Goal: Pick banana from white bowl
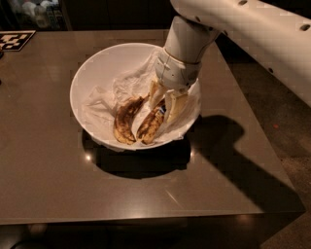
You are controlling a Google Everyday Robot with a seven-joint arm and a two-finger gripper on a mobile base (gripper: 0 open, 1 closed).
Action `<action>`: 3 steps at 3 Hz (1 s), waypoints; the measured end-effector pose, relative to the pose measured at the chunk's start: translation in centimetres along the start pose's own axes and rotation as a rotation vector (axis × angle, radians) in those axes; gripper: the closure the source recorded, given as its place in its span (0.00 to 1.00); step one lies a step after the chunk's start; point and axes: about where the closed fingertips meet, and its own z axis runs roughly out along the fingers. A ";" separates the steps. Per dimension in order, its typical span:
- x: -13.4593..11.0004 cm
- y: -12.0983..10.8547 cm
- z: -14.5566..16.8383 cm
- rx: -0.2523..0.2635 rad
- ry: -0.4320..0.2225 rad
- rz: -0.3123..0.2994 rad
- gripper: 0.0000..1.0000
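White-shelled arm [252, 29] in from the upper right, cut off by the picture's edge, sloping up and leftward over the far right part of the table [48, 170]. Bent at the wrist [182, 53], pointing steeply down into the right half of the white bowl [92, 73]. Jaws low inside the bowl, just above the paper [129, 80], closed on the banana [151, 124]: cream fingers [176, 104] pressed to either side of its upper end, blue sticker [162, 110] showing between them. Lower end of the banana lying on the paper, pointing toward the near rim.

Just left of it, a darker banana [125, 119], more curved, with a thin strip of paper between the two; upper tip close by the left-hand finger. Crumpled paper over the bowl's middle, right and near side, with bare glossy wall at the left and far rim. Bowl near mid-table on a dark brown top. Black-and-white marker [14, 40] at the far left corner, well apart from the bowl. Broad arm shadow [228, 146] across the table to the right of the bowl.

Upper end and stem of the banana hidden behind the fingers. Dim clutter [36, 12] beyond the far left edge, too blurred to name.
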 end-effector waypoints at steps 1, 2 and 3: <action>-0.6 0.5 -2.2 0.040 -0.041 0.051 1.00; -1.7 0.8 -4.7 0.077 -0.034 0.077 1.00; -2.8 1.1 -7.2 0.121 -0.015 0.093 1.00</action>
